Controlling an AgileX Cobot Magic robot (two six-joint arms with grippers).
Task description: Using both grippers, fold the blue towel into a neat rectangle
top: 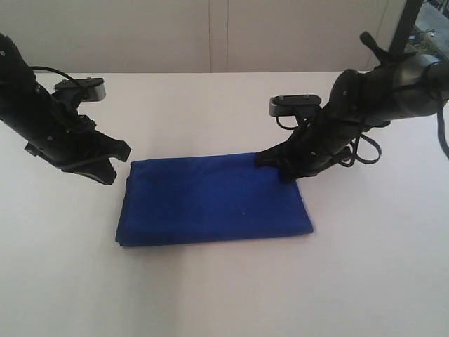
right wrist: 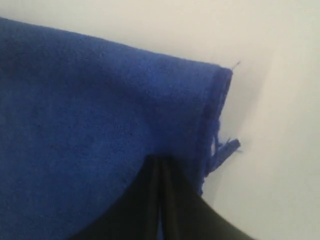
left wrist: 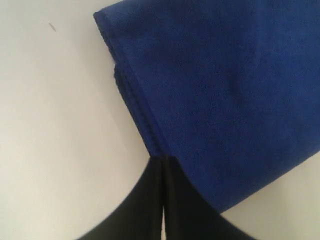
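The left gripper (left wrist: 163,162) has its jaws pressed together, with only a thin seam between the two black fingers (left wrist: 145,205). The tips hover just off a side edge of the deep royal-blue microfibre towel (left wrist: 225,100), where several stacked layers of cloth show along the hem. No cloth is caught in that seam. The right gripper (right wrist: 160,160) has its jaws closed tight in the same way, its tips lying over the towel just inside a corner. Again, a pinch of cloth cannot be made out. Just beside that corner a small frayed blue thread tag (right wrist: 227,149) sticks out over the white tabletop (right wrist: 280,125).

In the exterior view the towel lies flat as a folded rectangle in the middle of the tabletop, its long sides running across the view. The left gripper is just off the towel's upper left corner and the right gripper rests on its upper right corner. Each arm carries a small grey-silver block (top: 90,89) above its wrist, and loose black cables (top: 365,151) loop around the right arm. A pale wall (top: 210,35) stands behind the tabletop
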